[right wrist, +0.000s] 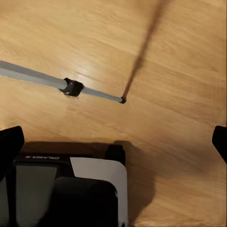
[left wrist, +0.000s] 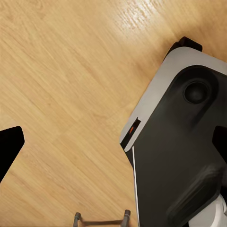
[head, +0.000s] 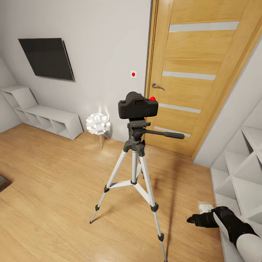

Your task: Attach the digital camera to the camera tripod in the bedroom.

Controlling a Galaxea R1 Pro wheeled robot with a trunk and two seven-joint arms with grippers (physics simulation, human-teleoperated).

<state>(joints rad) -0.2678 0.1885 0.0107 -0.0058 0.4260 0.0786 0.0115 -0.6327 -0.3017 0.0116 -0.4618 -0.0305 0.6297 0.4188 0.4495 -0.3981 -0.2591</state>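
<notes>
The bedroom is seen with its light wood floor point(head: 54, 174), pale grey walls and an oak door point(head: 196, 72) at the far right. A black TV point(head: 47, 58) is hung on the far wall at the left, and white cubby shelves point(head: 43, 116) are placed below it; more white shelves point(head: 240, 171) are seen at the near right. A small white spiky lamp point(head: 97, 123) is set near the far wall.

The camera tripod point(head: 134, 174) is stood upright on the floor in the middle of the room, its three legs spread. The digital camera point(head: 138, 105) is seated on the black head of the tripod, level, with its red dot at the right side. Nothing is held against it.

The right tool point(head: 194, 219) is kept low at the near right, well apart from the tripod; in the right wrist view its fingertips point(right wrist: 9, 146) are spread and nothing is pinched. In the left wrist view one dark fingertip point(left wrist: 9, 146) is visible over the floor, so the state of the left tool cannot be told.

The attaching is judged to be done; little seems left, perhaps only a check.
</notes>
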